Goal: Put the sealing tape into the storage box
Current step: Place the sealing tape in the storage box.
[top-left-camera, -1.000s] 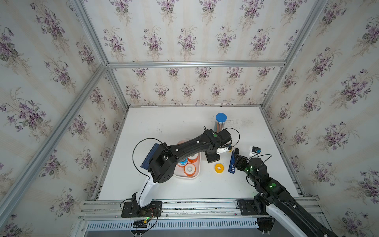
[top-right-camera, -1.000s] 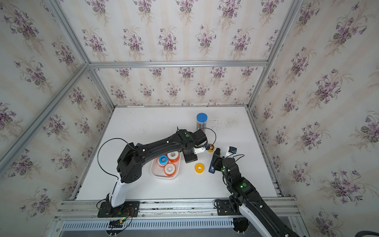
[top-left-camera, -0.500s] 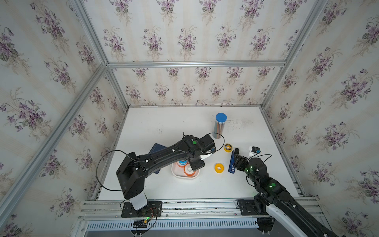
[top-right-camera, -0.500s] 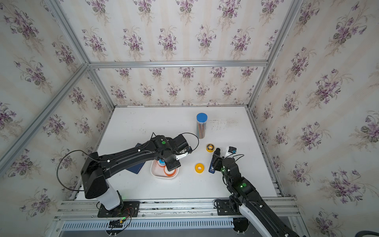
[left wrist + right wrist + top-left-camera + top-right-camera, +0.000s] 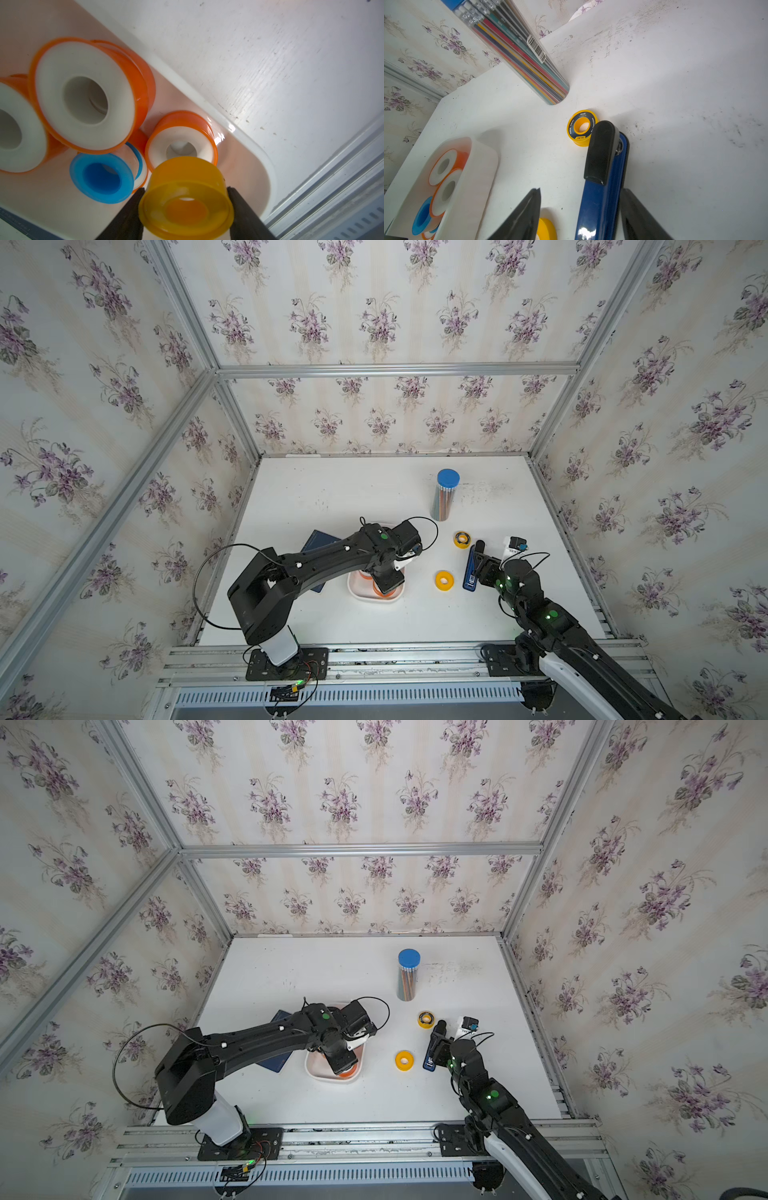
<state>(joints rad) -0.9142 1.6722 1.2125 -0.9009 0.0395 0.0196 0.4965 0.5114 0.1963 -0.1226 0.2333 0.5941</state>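
Tape roll [image 5: 185,197] clamped in left fingers [image 5: 126,218] over storage box [image 5: 193,91]; right fingers [image 5: 525,218] apart, astride stapler [image 5: 600,199].

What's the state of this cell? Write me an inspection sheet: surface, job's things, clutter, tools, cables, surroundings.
Surface: white table, scuffed toward the back.
Job's things: storage box holds orange-rimmed rolls and a blue roll; plain yellow roll and black-yellow roll lie outside.
Clutter: blue stapler bar, pencil tube, navy booklet.
Tools: left tool shut on held yellow roll over the box; right tool open astride the bar.
Cables: black loops at both arms.
Surroundings: floral walls, aluminium frame.
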